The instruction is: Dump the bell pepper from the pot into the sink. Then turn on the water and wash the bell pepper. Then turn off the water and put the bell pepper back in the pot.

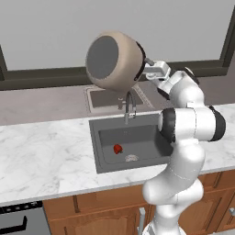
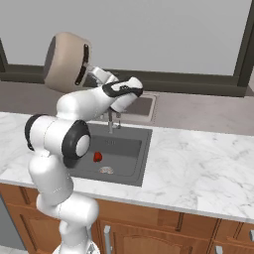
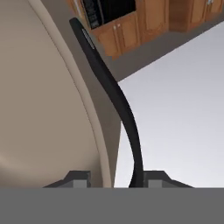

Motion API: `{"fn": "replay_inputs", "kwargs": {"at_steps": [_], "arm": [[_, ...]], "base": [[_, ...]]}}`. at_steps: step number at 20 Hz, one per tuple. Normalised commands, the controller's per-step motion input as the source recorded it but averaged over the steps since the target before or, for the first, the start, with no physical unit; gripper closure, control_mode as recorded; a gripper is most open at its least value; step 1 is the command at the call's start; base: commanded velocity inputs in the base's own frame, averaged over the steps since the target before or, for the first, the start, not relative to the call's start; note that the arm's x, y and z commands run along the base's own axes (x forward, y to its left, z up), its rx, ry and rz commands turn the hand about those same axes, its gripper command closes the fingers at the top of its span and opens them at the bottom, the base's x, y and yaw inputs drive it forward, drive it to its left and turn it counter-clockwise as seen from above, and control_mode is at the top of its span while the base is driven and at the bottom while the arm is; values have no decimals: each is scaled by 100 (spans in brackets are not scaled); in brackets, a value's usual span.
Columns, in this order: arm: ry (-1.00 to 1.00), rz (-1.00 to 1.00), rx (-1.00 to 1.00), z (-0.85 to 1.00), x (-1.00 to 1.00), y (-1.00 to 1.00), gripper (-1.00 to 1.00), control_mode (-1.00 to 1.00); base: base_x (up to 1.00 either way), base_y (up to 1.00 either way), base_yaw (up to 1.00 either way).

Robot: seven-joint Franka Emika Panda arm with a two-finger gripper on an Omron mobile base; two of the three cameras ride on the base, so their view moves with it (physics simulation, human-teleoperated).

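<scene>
The beige pot hangs tipped on its side high above the sink. My gripper is shut on the pot's dark curved side handle, with the pot wall just left of it in the hand view. The small red bell pepper lies on the sink floor beside the round metal drain. The curved grey faucet stands at the sink's back edge, below the pot.
White marble counter runs on both sides of the sink. A paler reflection of the sink shows behind the faucet. Wooden cabinets sit below, with a stove edge at the lower left.
</scene>
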Motion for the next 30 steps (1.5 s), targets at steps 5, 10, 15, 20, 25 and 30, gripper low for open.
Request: {"fn": "replay_inputs", "kwargs": {"at_steps": [5, 10, 15, 20, 25, 30], "arm": [[-26, 0, -20, 22, -100, 56, 100, -100], [-26, 0, -35, -4, -100, 89, 100, -100], [-25, -3, -43, -23, -69, 85, 100, -100], [-21, -1, -44, -22, -23, 74, 100, -100], [-15, 0, -44, -26, -7, 67, 100, -100], [-7, 0, -42, -45, 0, 48, 100, -100]], "base": [[0, 0, 0], [0, 0, 0], [0, 0, 0], [0, 0, 0], [0, 0, 0], [0, 0, 0]]}}
